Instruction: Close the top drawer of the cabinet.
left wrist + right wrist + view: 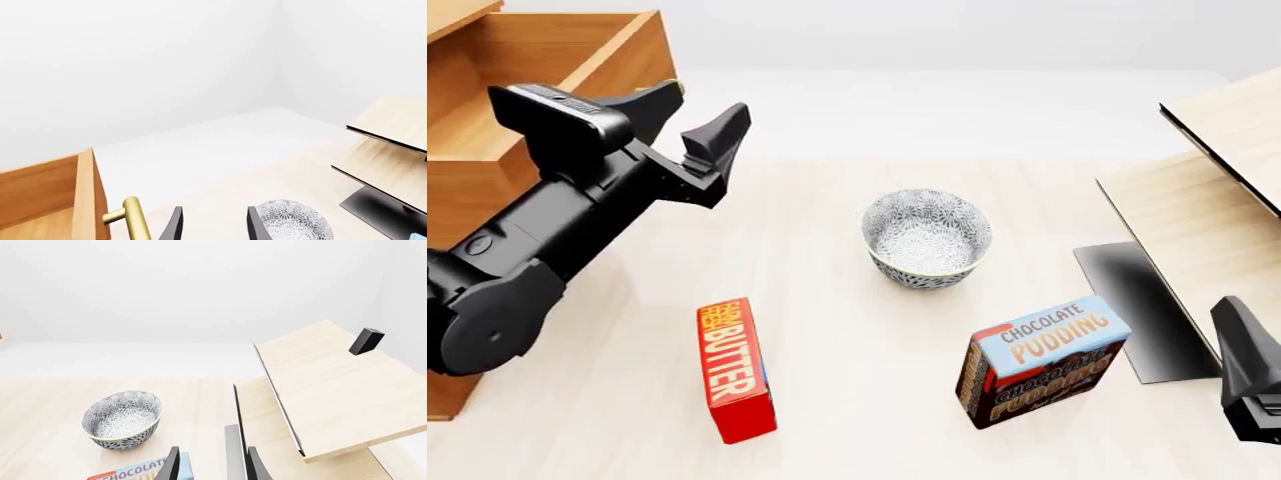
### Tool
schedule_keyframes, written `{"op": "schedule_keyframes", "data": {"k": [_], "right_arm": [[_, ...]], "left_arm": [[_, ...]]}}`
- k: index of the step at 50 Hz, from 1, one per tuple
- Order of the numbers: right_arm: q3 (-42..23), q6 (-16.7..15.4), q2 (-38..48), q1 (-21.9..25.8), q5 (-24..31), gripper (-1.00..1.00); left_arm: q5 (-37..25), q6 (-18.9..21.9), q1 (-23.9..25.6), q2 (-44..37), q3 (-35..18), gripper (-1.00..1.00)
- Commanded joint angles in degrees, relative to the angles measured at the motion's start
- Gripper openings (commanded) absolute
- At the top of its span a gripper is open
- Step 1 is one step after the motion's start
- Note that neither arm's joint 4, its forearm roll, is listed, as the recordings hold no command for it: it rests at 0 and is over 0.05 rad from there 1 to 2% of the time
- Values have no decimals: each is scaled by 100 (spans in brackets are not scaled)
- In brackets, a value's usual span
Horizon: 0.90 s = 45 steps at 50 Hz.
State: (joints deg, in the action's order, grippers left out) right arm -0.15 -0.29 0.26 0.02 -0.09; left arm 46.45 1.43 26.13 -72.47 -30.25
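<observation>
The cabinet (pixel 446 16) stands at the table's far left with its top drawer (pixel 577 48) pulled out, showing a lighter inside. In the left wrist view the drawer's front panel (pixel 85 196) and its brass bar handle (pixel 133 219) sit just beside my left gripper (pixel 213 216). That gripper (pixel 709 98) is open and holds nothing, hovering in front of the drawer's front panel, and hides the handle from the front camera. My right gripper (pixel 212 461) is open and empty at the near right edge (pixel 1244 362), far from the cabinet.
A patterned bowl (pixel 926 238) sits mid-table. A red butter box (pixel 735 370) and a chocolate pudding box (pixel 1041 362) lie nearer the front. Pale flat-topped furniture with a black edge (pixel 1217 200) fills the right side, with a small black block (pixel 365 340) on it.
</observation>
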Motion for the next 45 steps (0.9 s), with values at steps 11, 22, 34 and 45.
{"op": "schedule_keyframes", "data": {"k": [11, 22, 34, 45], "right_arm": [[0, 0, 0, -1, 0, 100], [0, 0, 0, -1, 0, 100], [0, -1, 0, 0, 0, 100], [0, -1, 0, 0, 0, 100]], "left_arm": [[-29, 61, -522, -308, 22, 100], [-7, 58, -635, -360, 4, 100], [-58, 43, -758, -337, -39, 100], [6, 54, -879, -401, -17, 100]]}}
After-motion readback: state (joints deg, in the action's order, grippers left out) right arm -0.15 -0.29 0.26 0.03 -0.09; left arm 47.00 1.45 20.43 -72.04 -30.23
